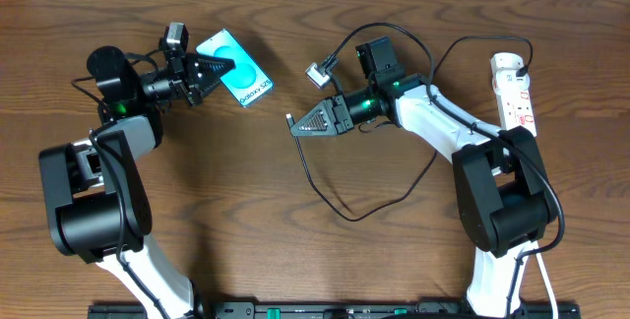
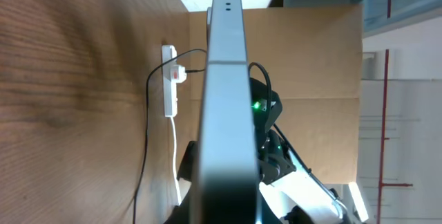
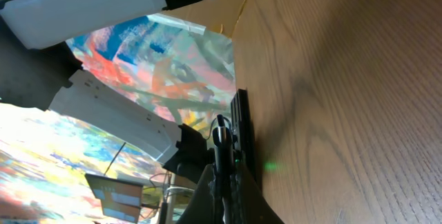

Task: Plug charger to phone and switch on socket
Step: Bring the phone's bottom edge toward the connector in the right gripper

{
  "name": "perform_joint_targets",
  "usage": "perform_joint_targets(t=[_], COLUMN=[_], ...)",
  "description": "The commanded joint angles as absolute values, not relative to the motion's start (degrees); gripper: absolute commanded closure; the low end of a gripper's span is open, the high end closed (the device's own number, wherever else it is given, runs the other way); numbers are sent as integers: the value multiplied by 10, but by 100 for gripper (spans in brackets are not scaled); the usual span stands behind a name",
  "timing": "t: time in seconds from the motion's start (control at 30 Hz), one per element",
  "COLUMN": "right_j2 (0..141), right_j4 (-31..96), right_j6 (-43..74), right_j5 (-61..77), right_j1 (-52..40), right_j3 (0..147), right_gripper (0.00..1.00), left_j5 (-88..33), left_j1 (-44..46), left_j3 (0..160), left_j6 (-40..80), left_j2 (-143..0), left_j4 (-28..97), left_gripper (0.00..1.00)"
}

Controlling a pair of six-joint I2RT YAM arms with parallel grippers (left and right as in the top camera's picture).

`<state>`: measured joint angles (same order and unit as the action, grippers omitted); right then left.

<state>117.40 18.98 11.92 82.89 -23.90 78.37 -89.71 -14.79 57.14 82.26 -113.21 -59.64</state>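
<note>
The phone (image 1: 239, 71), teal-screened with a white label strip, is held off the table at the back left, and my left gripper (image 1: 215, 70) is shut on its near end. From the left wrist the phone (image 2: 224, 79) shows edge-on, straight ahead. My right gripper (image 1: 298, 124) is at mid-table, shut on the charger's small black tip (image 1: 290, 119), pointing left toward the phone with a gap between them. In the right wrist view that tip (image 3: 221, 131) sticks out past the shut fingers (image 3: 238, 193). The black cable (image 1: 340, 206) loops over the table. The white socket (image 1: 516, 91) lies at the far right.
A small pale camera with a black lead sits on the right wrist. The socket (image 2: 170, 79) also shows far off in the left wrist view, with the right arm (image 2: 266, 113) and its green light beyond the phone. Both arm bases stand at the front edge.
</note>
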Motion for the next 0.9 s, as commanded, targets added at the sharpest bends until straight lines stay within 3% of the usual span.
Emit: perform_joint_targets(t=[0.0, 0.17, 0.4, 0.7, 0.87], right_j2=[1174, 1174, 1174, 1174, 1174], right_j4=[189, 189, 188, 179, 175], right_j6=[109, 111, 120, 120, 122], right_j5=[839, 840, 840, 840, 842], right_j1=[-239, -237, -238, -235, -236], right_j3=[788, 788, 788, 788, 788], right_gripper=[99, 99, 99, 99, 99], left_j5=[-901, -886, -757, -754, -675], left_j1=[-147, -147, -147, -130, -115], left_j3=[586, 586, 587, 601, 601], left_j6=[848, 848, 794, 545, 399], left_j2=[-1129, -1129, -1129, -1129, -1129], left_j4=[-601, -597, -440, -209, -18], left_gripper=[93, 93, 93, 93, 93])
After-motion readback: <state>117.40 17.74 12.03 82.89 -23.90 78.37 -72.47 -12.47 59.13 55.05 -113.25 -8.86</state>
